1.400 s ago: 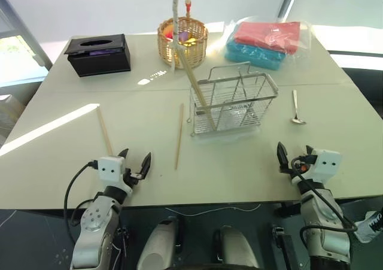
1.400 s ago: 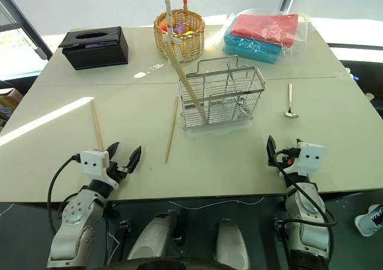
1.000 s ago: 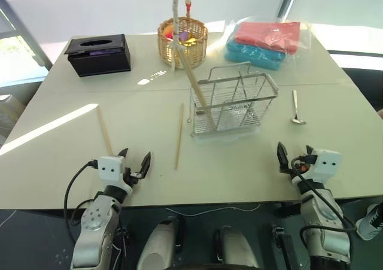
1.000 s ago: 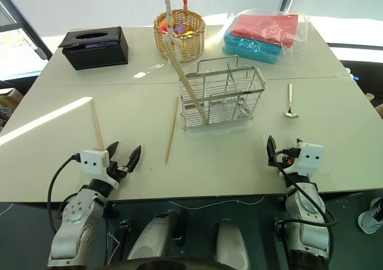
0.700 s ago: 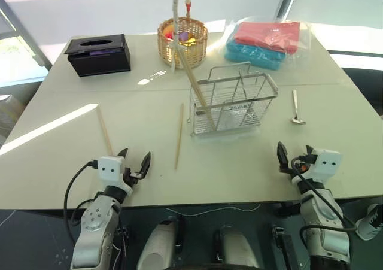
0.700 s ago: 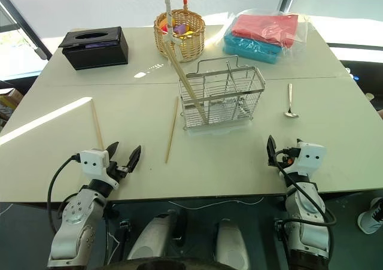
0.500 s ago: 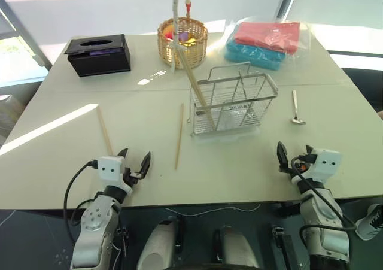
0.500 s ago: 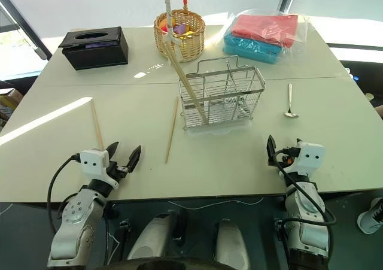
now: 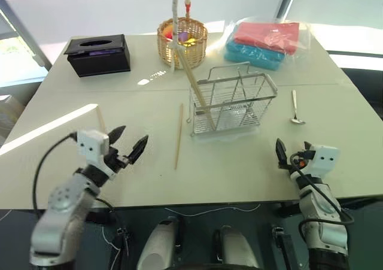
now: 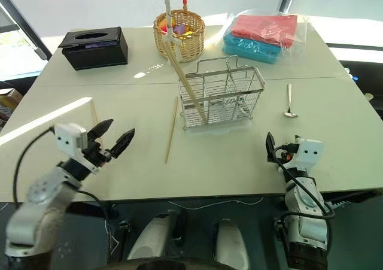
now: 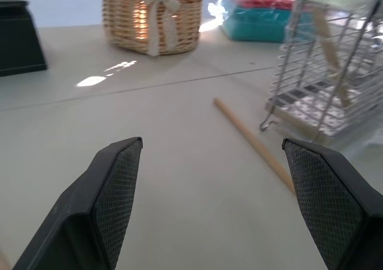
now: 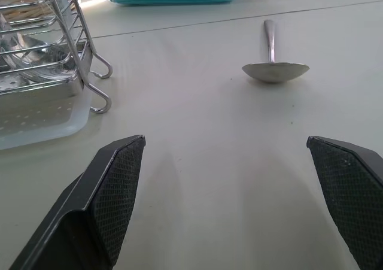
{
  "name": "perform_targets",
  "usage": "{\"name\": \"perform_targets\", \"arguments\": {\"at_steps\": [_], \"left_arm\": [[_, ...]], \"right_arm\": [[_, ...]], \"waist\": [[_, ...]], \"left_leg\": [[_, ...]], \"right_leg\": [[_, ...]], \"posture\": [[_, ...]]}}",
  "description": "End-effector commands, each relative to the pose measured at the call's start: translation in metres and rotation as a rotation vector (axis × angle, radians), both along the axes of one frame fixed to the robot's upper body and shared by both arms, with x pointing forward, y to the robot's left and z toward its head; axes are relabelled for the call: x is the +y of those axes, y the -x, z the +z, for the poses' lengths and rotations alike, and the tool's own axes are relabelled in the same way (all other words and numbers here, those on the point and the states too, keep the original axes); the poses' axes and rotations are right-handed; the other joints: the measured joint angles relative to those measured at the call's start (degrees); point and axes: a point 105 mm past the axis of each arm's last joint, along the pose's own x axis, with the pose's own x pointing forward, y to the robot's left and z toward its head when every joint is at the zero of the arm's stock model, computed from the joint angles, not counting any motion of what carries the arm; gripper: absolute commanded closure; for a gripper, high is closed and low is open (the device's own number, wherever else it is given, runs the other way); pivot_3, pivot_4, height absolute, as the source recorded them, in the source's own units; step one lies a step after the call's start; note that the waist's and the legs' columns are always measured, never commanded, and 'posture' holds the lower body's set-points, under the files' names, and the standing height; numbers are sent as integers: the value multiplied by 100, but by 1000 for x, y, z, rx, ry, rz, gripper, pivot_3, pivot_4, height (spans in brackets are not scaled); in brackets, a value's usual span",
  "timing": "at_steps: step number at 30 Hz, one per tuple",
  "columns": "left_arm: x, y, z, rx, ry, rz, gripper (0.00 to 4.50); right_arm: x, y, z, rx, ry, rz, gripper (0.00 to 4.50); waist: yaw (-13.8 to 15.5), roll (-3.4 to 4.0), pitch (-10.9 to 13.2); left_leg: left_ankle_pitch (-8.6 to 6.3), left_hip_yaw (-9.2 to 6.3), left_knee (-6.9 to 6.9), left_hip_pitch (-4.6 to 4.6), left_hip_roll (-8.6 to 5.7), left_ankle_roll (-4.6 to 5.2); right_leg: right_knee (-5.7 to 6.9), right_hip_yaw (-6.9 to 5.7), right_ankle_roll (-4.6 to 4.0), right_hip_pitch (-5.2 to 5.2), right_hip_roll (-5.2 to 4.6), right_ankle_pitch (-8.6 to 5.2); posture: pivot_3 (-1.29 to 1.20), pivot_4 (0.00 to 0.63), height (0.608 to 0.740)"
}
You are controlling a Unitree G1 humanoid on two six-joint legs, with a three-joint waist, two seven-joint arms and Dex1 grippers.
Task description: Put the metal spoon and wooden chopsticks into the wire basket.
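The wire basket [image 9: 233, 102] stands mid-table with one wooden chopstick [image 9: 192, 81] leaning in its left compartment. A second chopstick [image 9: 179, 135] lies flat left of the basket, and a third [image 9: 99, 115] lies further left, partly hidden behind my left hand. The metal spoon [image 9: 295, 108] lies right of the basket, bowl toward me. My left gripper [image 9: 133, 134] hovers open and empty above the table, between the two loose chopsticks. My right gripper [image 9: 293, 144] is open and empty near the front edge, in line with the spoon [image 12: 274, 69].
A black tissue box [image 9: 97, 54] sits at the back left. At the back middle is a round wicker basket [image 9: 182, 39], and a plastic bag of red and blue cloths [image 9: 266, 42] lies at the back right.
My left gripper has lifted from the table's front edge and turned toward the right, now hovering over the table. The right gripper has not moved.
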Motion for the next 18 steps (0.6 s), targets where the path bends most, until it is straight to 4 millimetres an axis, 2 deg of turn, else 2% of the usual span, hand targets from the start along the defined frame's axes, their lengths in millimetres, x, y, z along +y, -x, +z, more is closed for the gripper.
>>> {"name": "perform_targets", "arguments": {"at_steps": [1, 2, 4, 8, 10, 13, 18], "left_arm": [[-7, 7, 26, 63, -93, -160, 551], [-5, 7, 26, 126, -170, -183, 551], [-2, 9, 39, 181, -253, -243, 551], [-3, 0, 82, 151, -152, -332, 551], [-4, -8, 90, 169, -131, -334, 551], [-16, -12, 97, 154, -111, -400, 551], [-34, -13, 94, 155, -97, -475, 551]], "right_arm": [[-6, -3, 7, -7, -22, -13, 0], [-6, -3, 8, 1, -36, -7, 0], [-6, -3, 18, -2, -47, 14, 0], [-6, -5, 49, -25, -22, 81, 0], [-9, -8, 65, -25, -12, 101, 0], [-18, -15, 94, -4, 23, 110, 0], [-22, -29, 116, 88, 65, 121, 0]], "waist": [[-8, 0, 0], [-20, -2, -1], [-55, -8, -5], [-89, -3, -2], [-124, -5, -2], [-147, -7, 0], [-132, -14, 4]], "left_leg": [[1, 0, 0, 1, 0, -1], [2, 0, 0, 2, 0, -2], [5, -2, -1, 4, 1, -7], [7, -1, -9, 5, -1, -10], [8, -1, -11, 6, 0, -11], [19, -1, -12, 8, 0, -7], [23, -1, -12, 8, 1, -4]], "right_leg": [[0, 0, 0, 0, 1, 0], [1, 2, -2, 0, 3, 1], [7, 3, -3, -1, 7, 1], [9, 8, -4, -6, 7, 2], [9, 8, -3, -7, 7, 2], [13, 14, 2, -3, 11, 4], [14, 17, 7, 18, 12, 7]], "posture": [[0, 150, 740], [0, 150, 740], [0, 150, 740], [0, 150, 740], [0, 150, 740], [0, 150, 740], [0, 150, 740]]}}
